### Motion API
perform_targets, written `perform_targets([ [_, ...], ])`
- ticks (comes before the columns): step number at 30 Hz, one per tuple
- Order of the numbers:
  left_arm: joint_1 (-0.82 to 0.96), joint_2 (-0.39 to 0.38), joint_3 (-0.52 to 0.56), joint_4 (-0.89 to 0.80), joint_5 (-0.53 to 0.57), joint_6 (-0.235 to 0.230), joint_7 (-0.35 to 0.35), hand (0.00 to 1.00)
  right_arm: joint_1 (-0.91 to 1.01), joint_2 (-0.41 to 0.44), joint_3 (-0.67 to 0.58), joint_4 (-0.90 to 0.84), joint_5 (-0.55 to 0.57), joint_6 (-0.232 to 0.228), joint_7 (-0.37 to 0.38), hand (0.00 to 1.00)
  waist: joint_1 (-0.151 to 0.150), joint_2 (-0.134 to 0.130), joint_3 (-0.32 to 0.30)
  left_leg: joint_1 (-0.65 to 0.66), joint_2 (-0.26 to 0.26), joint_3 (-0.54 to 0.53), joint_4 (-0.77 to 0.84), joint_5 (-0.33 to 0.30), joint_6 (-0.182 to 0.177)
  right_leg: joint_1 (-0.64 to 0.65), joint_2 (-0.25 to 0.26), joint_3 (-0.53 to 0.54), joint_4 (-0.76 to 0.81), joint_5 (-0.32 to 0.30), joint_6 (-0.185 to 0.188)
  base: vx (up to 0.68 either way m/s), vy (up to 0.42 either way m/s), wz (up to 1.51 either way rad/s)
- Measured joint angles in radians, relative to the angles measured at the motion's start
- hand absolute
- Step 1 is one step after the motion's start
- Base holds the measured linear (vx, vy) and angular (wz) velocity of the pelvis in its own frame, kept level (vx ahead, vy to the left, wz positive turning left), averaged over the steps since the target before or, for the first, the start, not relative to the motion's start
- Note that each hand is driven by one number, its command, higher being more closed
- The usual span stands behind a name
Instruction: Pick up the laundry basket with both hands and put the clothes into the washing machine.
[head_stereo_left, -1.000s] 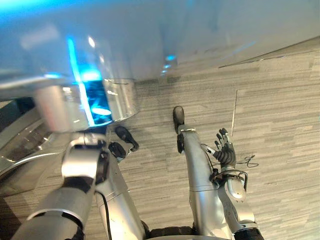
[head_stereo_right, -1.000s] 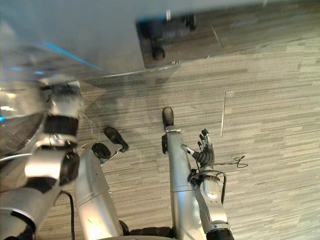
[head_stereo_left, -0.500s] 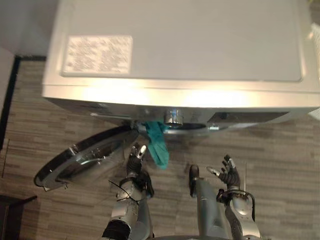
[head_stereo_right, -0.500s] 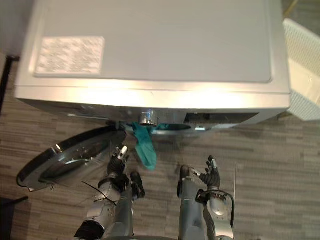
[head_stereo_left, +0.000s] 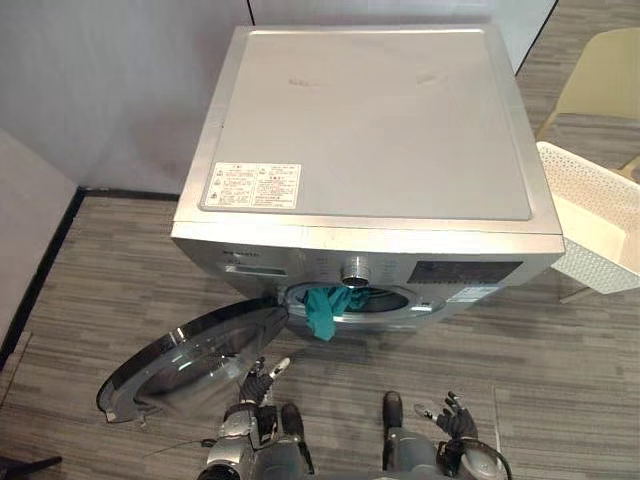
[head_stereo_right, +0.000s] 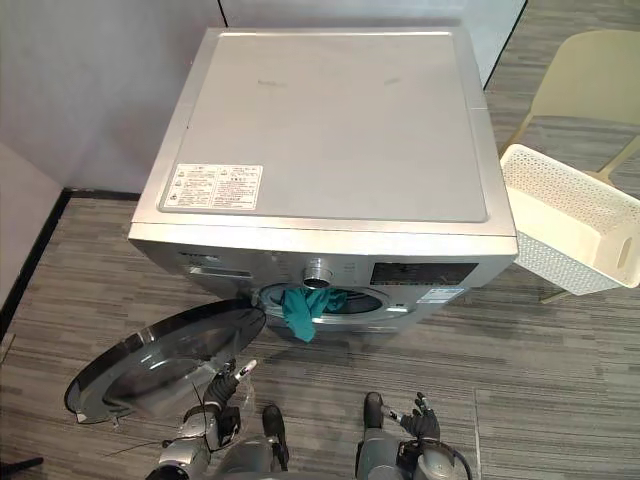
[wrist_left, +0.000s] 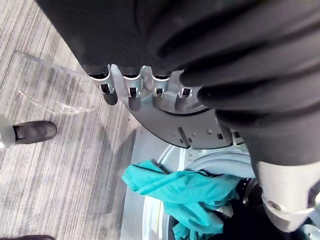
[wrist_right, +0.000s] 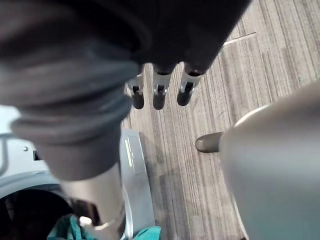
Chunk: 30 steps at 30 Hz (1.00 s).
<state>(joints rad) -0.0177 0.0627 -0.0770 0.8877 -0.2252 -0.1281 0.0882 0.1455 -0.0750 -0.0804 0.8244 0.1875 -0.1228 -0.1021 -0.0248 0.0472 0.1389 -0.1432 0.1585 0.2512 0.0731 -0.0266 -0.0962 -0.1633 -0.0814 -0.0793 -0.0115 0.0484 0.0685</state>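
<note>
A silver washing machine (head_stereo_left: 370, 120) stands ahead with its round door (head_stereo_left: 180, 355) swung open to the left. A teal cloth (head_stereo_left: 325, 305) hangs out of the drum opening over its rim. The white perforated laundry basket (head_stereo_right: 570, 225) sits to the right of the machine, with no clothes visible inside. My left hand (head_stereo_left: 258, 378) is low by the open door, with its fingers (wrist_left: 130, 92) straight and holding nothing. My right hand (head_stereo_left: 450, 415) hovers over the floor in front of the machine, its fingers (wrist_right: 160, 92) spread and empty. The teal cloth (wrist_left: 185, 192) also shows past the left hand.
A beige chair (head_stereo_right: 590, 90) stands behind the basket at the right. A grey wall runs along the left of the machine. Striped grey floor (head_stereo_left: 560, 370) lies in front of the machine. The open door takes up the floor space at the lower left.
The camera has swung up from the floor and pulled back, so the whole machine and the basket now show. Both hands stay open; the left one is farther from the teal cloth.
</note>
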Motion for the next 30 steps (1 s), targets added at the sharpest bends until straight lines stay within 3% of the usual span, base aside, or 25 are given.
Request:
perform_targets([
  [4, 0.001, 0.001, -0.004, 0.009, -0.011, 0.000, 0.000, 0.00, 0.001, 0.000, 0.002, 0.013, 0.000, 0.001, 0.000, 0.00, -0.012, -0.008, -0.006, -0.002, -0.008, 0.000, -0.009, -0.003, -0.006, -0.003, -0.004, 0.005, -0.027, 0.013, 0.011, -0.08, 0.013, -0.06],
  [8, -0.021, 0.003, -0.010, 0.004, -0.055, -0.006, -0.001, 0.00, -0.051, -0.020, 0.027, 0.010, -0.001, 0.001, 0.014, 0.00, -0.015, -0.008, 0.009, -0.107, -0.018, -0.020, 0.031, -0.007, -0.002, -0.105, -0.014, 0.013, 0.016, 0.023, 0.009, -0.05, 0.015, 0.00],
  [14, -0.086, 0.004, -0.039, -0.068, -0.109, -0.017, 0.002, 0.00, -0.263, -0.073, 0.119, -0.026, -0.003, -0.004, 0.013, 0.00, -0.007, 0.021, 0.158, -0.275, -0.021, -0.111, 0.201, -0.033, 0.035, -0.216, -0.033, -0.032, 0.140, 0.002, 0.008, -0.08, 0.034, 0.25],
  [19, -0.126, 0.000, -0.068, -0.195, -0.153, -0.038, 0.007, 0.00, -0.435, -0.074, 0.181, -0.106, 0.000, -0.014, -0.023, 0.00, 0.045, 0.022, 0.245, -0.445, -0.036, -0.149, 0.286, -0.047, 0.035, -0.407, -0.070, -0.058, 0.343, -0.080, 0.013, -0.14, 0.020, 0.30],
  [22, -0.156, -0.003, -0.088, -0.281, -0.227, -0.047, 0.007, 0.00, -0.517, -0.063, 0.198, -0.153, 0.013, -0.023, -0.050, 0.00, 0.057, 0.021, 0.284, -0.545, -0.038, -0.169, 0.325, -0.046, 0.036, -0.504, -0.092, -0.077, 0.414, -0.103, 0.014, -0.08, -0.018, 0.29],
  [30, -0.213, -0.040, -0.092, -0.470, -0.315, -0.080, 0.007, 0.00, -0.717, -0.090, 0.173, -0.181, 0.064, -0.026, -0.097, 0.00, 0.114, 0.018, 0.316, -0.760, -0.042, -0.214, 0.402, -0.037, 0.041, -0.681, -0.128, -0.136, 0.518, -0.149, -0.005, 0.04, 0.005, 0.25],
])
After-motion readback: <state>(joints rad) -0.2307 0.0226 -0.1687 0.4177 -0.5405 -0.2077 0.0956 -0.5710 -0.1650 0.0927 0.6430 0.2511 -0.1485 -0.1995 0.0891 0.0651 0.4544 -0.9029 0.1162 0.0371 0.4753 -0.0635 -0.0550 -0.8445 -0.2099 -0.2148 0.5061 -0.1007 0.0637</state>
